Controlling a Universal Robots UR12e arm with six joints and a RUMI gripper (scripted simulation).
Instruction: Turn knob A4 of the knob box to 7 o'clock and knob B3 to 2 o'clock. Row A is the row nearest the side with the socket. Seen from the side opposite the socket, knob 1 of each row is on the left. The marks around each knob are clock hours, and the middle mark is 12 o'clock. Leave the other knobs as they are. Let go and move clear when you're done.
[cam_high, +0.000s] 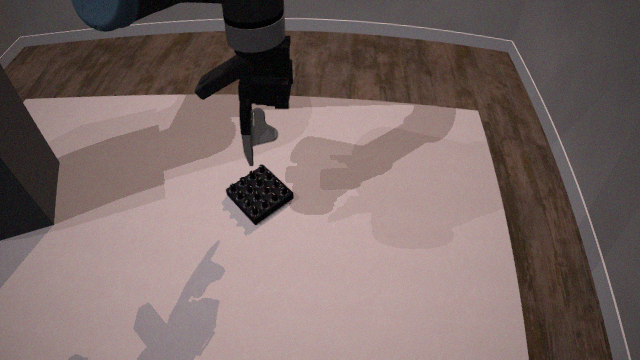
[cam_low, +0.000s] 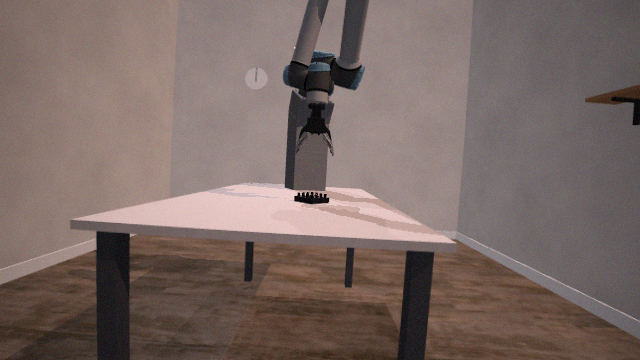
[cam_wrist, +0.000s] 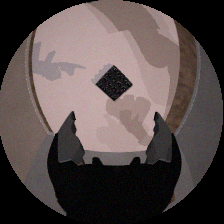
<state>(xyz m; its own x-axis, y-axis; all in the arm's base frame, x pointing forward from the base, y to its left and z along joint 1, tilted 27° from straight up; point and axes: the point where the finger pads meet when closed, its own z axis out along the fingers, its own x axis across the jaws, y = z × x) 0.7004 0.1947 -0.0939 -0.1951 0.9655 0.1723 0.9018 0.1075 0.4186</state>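
Jaws spread wide and empty, the gripper (cam_low: 315, 141) hangs well above the knob box (cam_high: 259, 193) (dark, square) on the tabletop (cam_high: 350, 280).

The knob box (cam_high: 259, 194) lies on the table (cam_high: 350, 280), well in from every edge, turned so that 1 corner points toward the top camera. The gripper (cam_low: 315, 142) hangs above the knob box, well apart from it, with nothing between its spread jaws. In the wrist view the knob box (cam_wrist: 114, 83) sits ahead of the gripper (cam_wrist: 114, 131), between the lines of its 2 fingertips. Behind the knob box, at the table's far edge, stands the arm's pedestal (cam_low: 305, 165).
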